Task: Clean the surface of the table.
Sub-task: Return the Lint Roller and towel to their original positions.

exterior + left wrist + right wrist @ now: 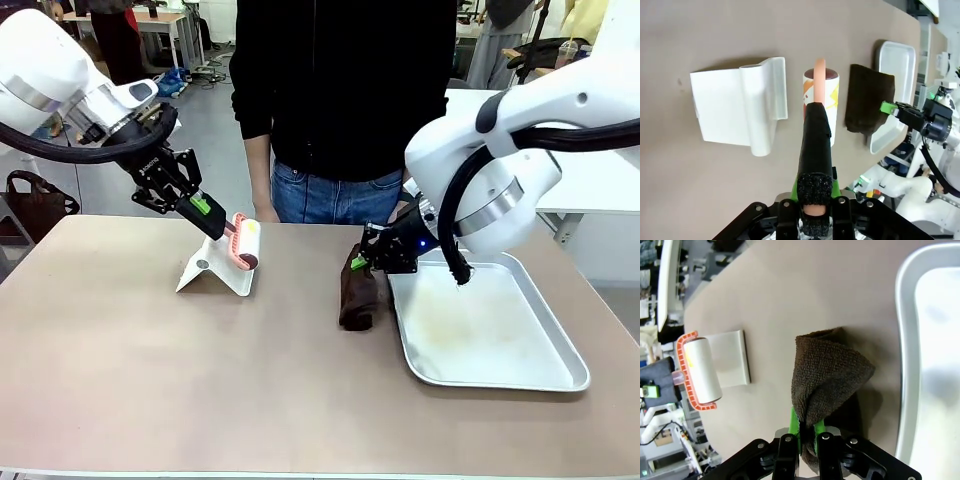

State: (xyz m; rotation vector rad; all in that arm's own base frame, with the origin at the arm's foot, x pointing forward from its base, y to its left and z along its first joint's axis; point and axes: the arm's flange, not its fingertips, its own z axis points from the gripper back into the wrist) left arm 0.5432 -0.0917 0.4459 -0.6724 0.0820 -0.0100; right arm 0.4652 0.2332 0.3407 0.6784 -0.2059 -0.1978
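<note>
- Left gripper (208, 212): angled down from the upper left over the table (150, 370), jaws clamped on the pink handle of a lint roller (245, 241); the roller hangs just above a white plastic stand (215, 272).
- Right gripper (362, 262): reaches in from the right, pointed toward the table's middle, green pads pinching the top of a dark brown cloth (362, 295).
- Cloth: lower end rests on the taupe tabletop, just beside a metal tray (500, 345).
- Person (345, 100): stands at the far edge.
</note>
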